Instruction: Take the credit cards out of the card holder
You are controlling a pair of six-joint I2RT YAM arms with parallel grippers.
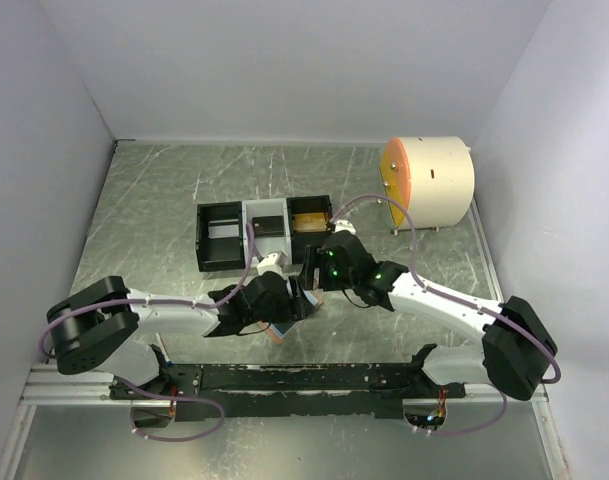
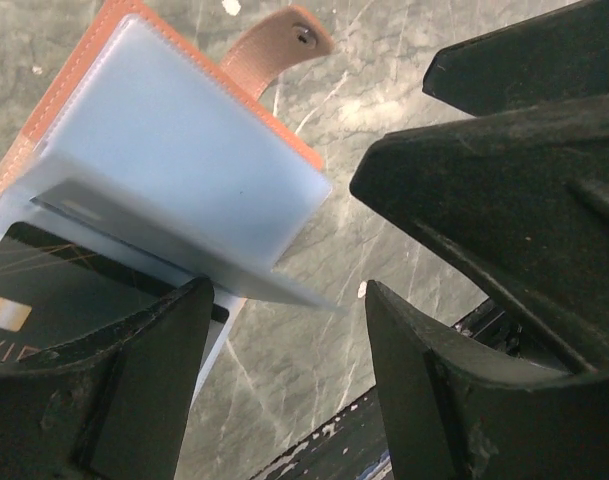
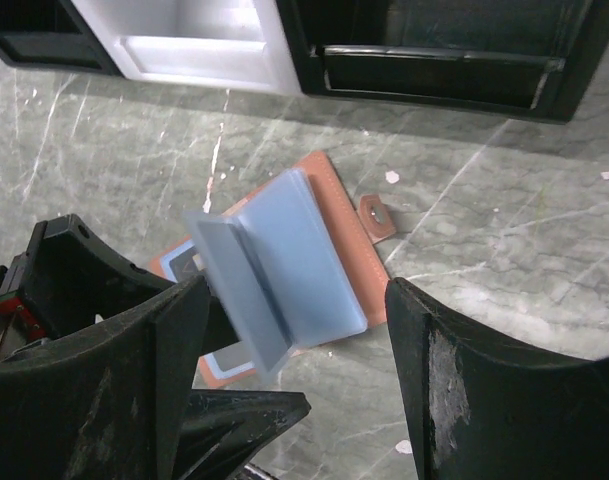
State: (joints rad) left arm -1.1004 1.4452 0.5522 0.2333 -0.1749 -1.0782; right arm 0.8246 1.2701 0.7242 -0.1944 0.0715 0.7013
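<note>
The salmon-pink card holder [image 3: 334, 195] lies open on the table, its tab [image 3: 374, 215] to the right. One pale blue-grey pocket panel [image 3: 239, 280] stands up from the fold. In the left wrist view the card holder's panels [image 2: 174, 150] fill the upper left, and a dark grey credit card [image 2: 54, 290] with a gold chip sits in a lower pocket. My left gripper [image 2: 286, 290] is open, with a panel corner between its fingers. My right gripper [image 3: 294, 295] is open just above the holder. In the top view both grippers, left [image 1: 289, 300] and right [image 1: 319, 272], hide most of the holder.
A black-and-grey three-compartment tray [image 1: 224, 215] stands just behind the grippers and also shows in the right wrist view [image 3: 284, 55]. A white drum with an orange face [image 1: 429, 180] stands at the back right. White walls close in the table.
</note>
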